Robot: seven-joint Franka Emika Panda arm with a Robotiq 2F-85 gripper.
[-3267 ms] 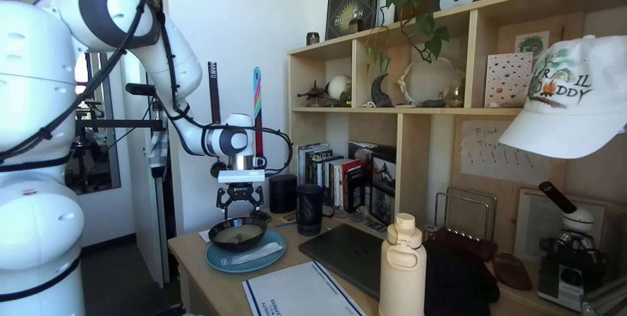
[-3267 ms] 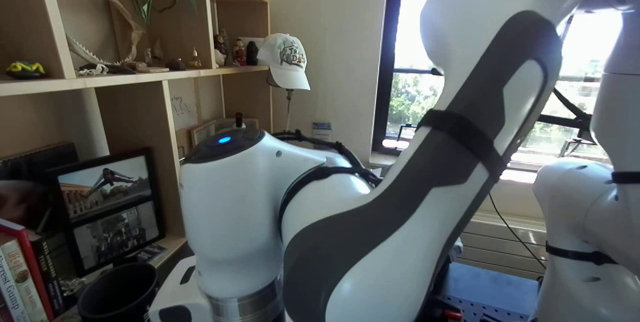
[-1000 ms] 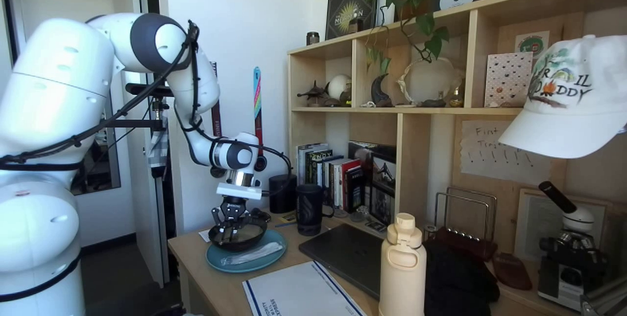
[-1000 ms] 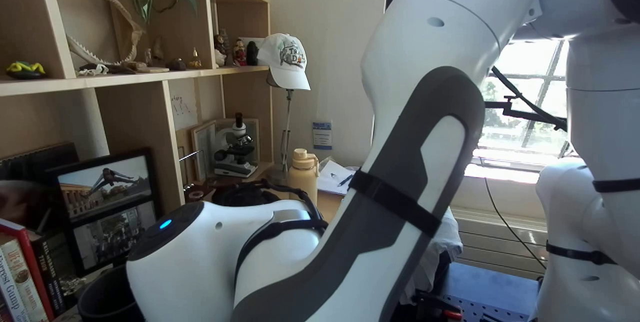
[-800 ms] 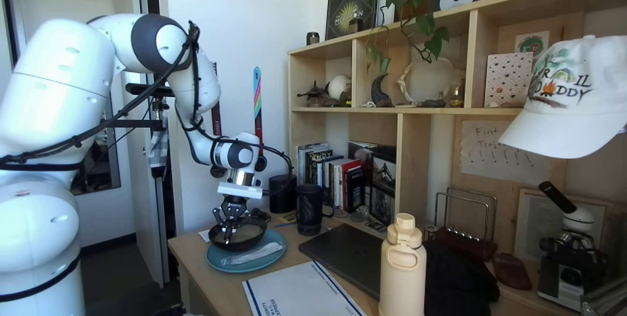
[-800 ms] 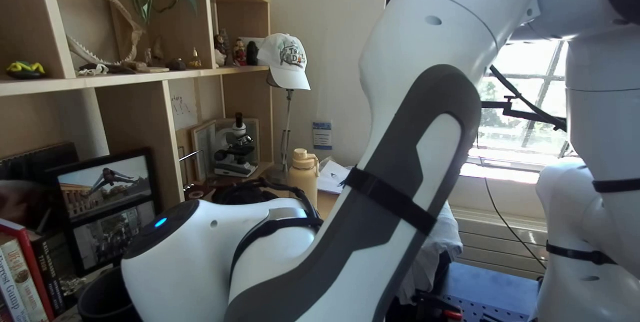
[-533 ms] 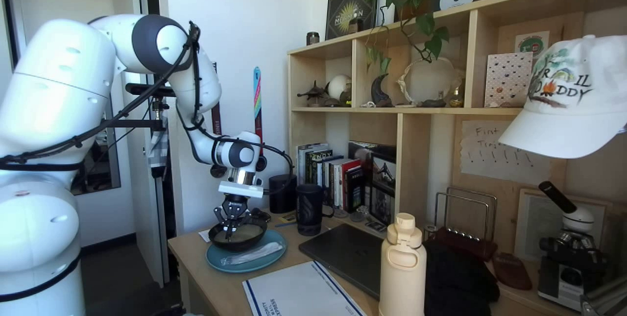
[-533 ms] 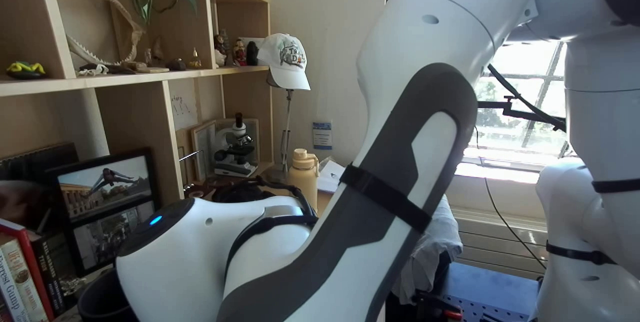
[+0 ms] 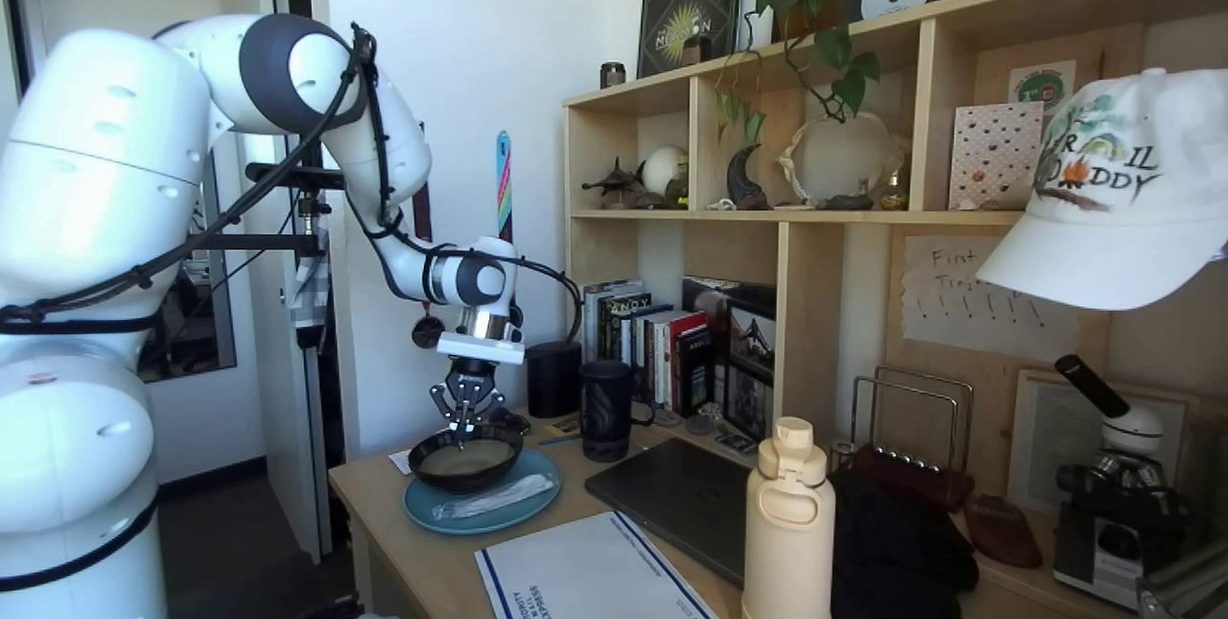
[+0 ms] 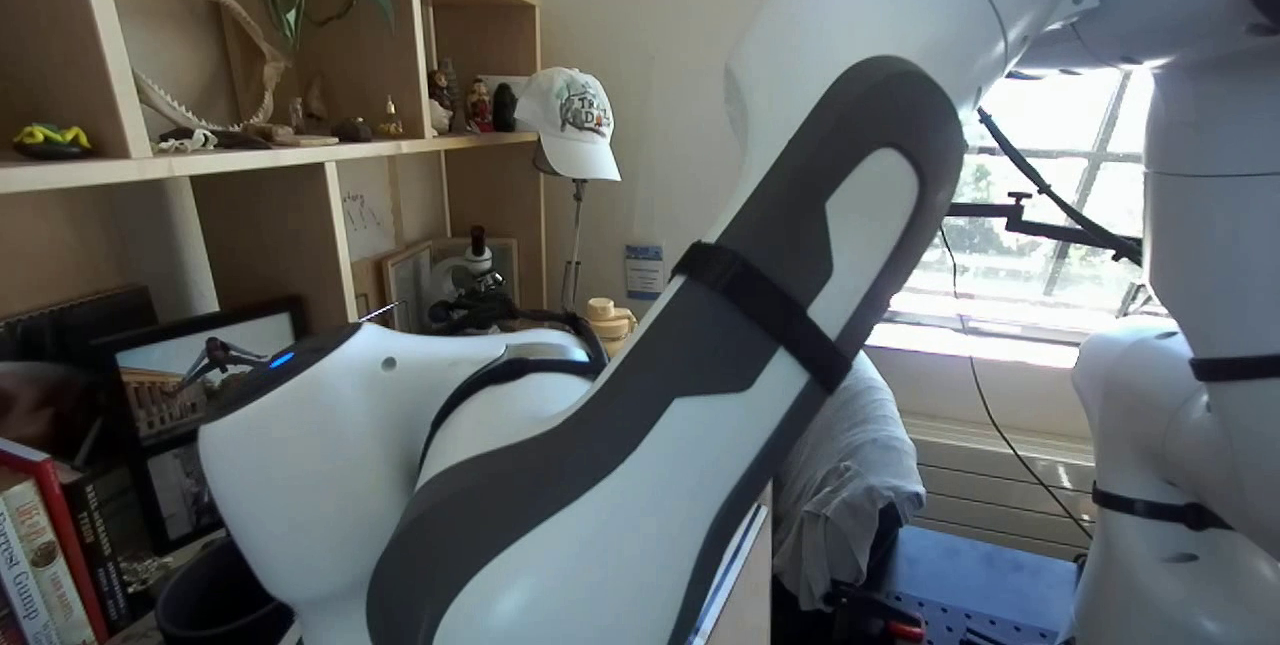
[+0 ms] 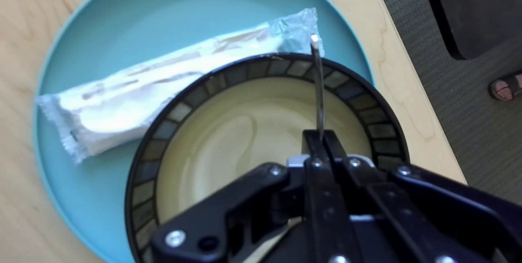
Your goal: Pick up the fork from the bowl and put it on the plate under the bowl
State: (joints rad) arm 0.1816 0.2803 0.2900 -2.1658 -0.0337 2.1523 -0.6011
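The dark bowl (image 9: 451,482) rests on the teal-blue plate (image 9: 508,523), toward the back of it in an exterior view. My gripper (image 9: 462,430) is just above the bowl there. In the wrist view the fork (image 11: 319,91) shows as a thin metal strip, seen edge-on, pinched between the tips of my gripper (image 11: 321,134). Its free end reaches past the bowl's rim in that picture. The jaws are shut on it, and the pinched part is hidden. Below lies the bowl's pale inside (image 11: 212,144), with the plate (image 11: 191,2) sticking out around it.
A clear-wrapped white packet (image 11: 122,108) lies on the plate beside the bowl. Nearby on the desk are a dark mug (image 9: 604,417), a black laptop (image 9: 681,494), a white mailer (image 9: 595,571) and a cream bottle (image 9: 791,523). The desk's edge (image 11: 424,108) runs close by the bowl.
A second ago my gripper was down in the bowl with its fingers apart. They have since closed, and the gripper has risen out of the bowl with the fork.
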